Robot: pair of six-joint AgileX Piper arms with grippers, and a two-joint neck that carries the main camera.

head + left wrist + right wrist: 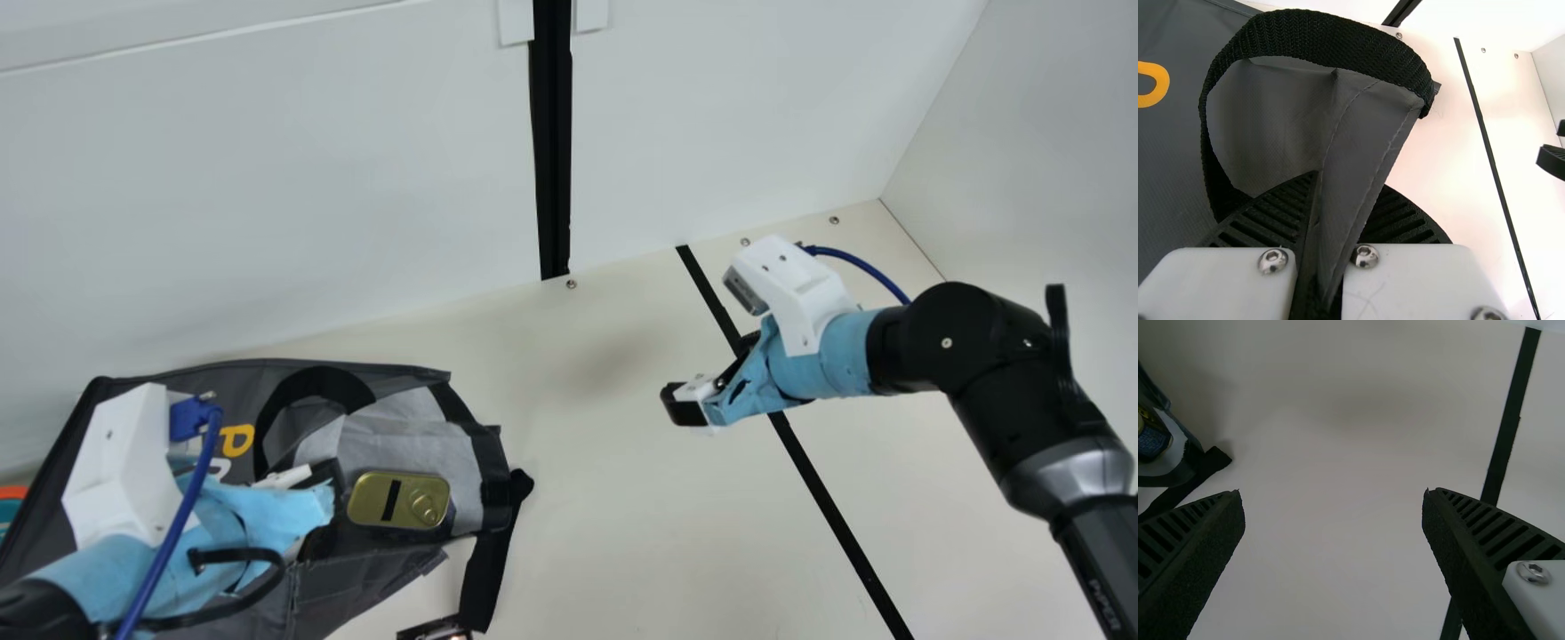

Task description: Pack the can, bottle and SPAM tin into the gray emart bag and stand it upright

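One gray emart bag (364, 578): soft, on counter (622, 533); you should grip its rim (493, 471).
Left tool (1350, 180): pinches bag cloth.
Right tool (1332, 491): wide.
SPAM tin (400, 500): lying inside bag, maybe heavy.

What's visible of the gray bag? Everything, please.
The gray bag is slumped and creased at the main view's left, on the table. Dark, smooth, coated-looking fabric with stitched seams; paler gray fabric around its mouth. Orange lettering on one face. One black webbing handle arches up in a loop; a black strap trails onto the table. The gold-lidded tin sits in the mouth. The left gripper pinches a fold beside the handle.
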